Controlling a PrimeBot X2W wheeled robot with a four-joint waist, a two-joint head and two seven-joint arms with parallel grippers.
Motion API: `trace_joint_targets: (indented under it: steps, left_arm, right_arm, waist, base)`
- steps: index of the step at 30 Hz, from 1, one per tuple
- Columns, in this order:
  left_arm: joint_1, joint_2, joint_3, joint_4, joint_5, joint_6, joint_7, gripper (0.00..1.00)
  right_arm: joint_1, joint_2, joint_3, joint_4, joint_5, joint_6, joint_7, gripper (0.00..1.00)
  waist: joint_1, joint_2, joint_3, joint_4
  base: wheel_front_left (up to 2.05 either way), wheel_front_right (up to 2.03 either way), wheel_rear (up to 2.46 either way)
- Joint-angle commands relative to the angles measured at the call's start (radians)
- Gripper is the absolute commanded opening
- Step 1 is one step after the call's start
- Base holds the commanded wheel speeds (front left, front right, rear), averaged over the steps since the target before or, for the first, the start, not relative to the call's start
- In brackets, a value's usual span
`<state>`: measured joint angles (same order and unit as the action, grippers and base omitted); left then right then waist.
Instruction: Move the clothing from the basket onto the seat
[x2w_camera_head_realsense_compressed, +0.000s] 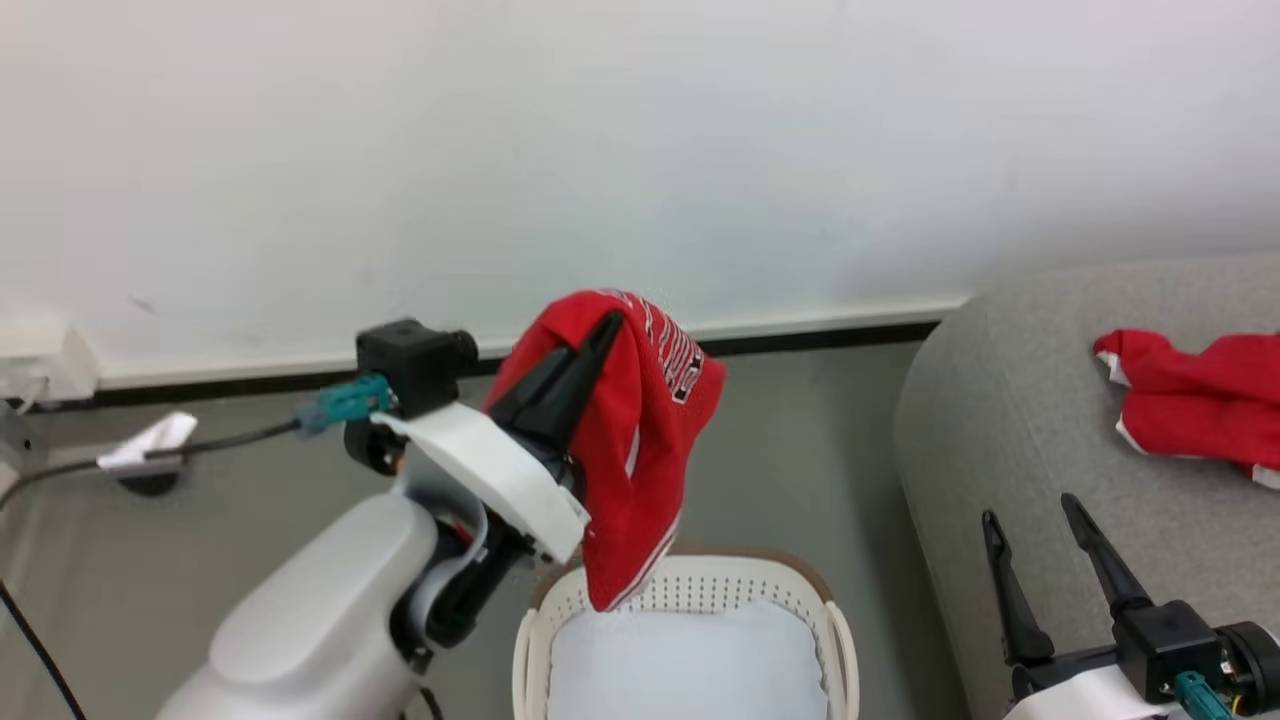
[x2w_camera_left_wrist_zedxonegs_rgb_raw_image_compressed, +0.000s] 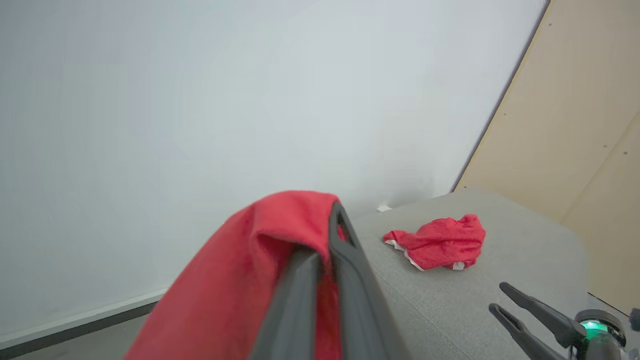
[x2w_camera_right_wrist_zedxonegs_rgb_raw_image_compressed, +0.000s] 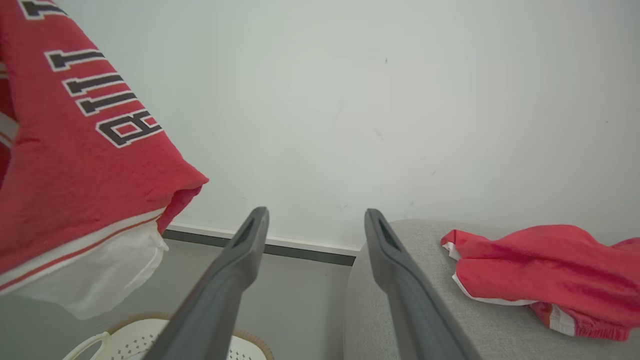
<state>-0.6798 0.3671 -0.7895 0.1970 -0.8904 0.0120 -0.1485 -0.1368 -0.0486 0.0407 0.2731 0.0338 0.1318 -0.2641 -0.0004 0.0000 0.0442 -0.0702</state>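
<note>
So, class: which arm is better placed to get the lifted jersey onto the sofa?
Left. The left gripper is shut on the jersey, which hangs above the basket; the right gripper is open and empty by the sofa.

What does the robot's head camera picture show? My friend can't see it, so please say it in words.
The robot's left gripper holds a red jersey in the air above a white laundry basket with a white pad inside. To the right, another red garment lies on a grey sofa, and the open right gripper is at the lower right.
</note>
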Motion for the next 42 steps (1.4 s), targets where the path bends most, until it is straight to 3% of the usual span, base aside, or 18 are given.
trace_joint_targets:
  steps: [1,11,16,20,30,42]
  left_arm:
    - [-0.022,0.018,0.014,-0.026,-0.001,0.015,0.009,0.0]
    - [-0.042,0.047,0.03,-0.115,0.004,0.048,0.034,0.0]
    - [-0.031,0.045,0.019,-0.156,0.004,0.056,0.047,0.0]
    - [-0.022,0.033,-0.001,-0.178,0.004,0.052,0.055,0.0]
    - [-0.018,0.001,-0.062,-0.182,0.008,0.023,0.086,0.0]
    - [-0.015,-0.021,-0.125,-0.194,-0.051,-0.058,0.148,0.0]
  right_arm:
    - [0.022,-0.003,0.002,0.001,-0.003,-0.002,0.0,1.0]
    - [0.009,-0.003,0.05,-0.014,0.005,-0.002,0.0,1.0]
    - [-0.05,-0.055,0.14,-0.031,0.041,-0.002,0.0,1.0]
    - [-0.128,-0.142,0.277,-0.033,0.103,-0.002,0.0,1.0]
    - [-0.409,-0.39,0.688,-0.033,0.394,-0.002,0.084,1.0]
    - [-0.685,-0.516,1.099,0.02,0.689,-0.002,0.154,1.0]
  waist:
    - [0.0004,0.0,-0.04,0.002]
    - [0.0004,0.0,-0.077,0.001]
    - [0.0004,0.0,-0.088,0.002]
    - [0.0004,0.0,-0.096,0.006]
    - [0.0004,0.0,-0.109,0.026]
    - [0.0004,0.0,-0.119,0.072]
  base:
    - [0.0,0.0,0.0]
    - [0.0,0.0,0.0]
    - [0.0,0.0,0.0]
    - [0.0,0.0,0.0]
    - [0.0,0.0,0.0]
    - [0.0,0.0,0.0]
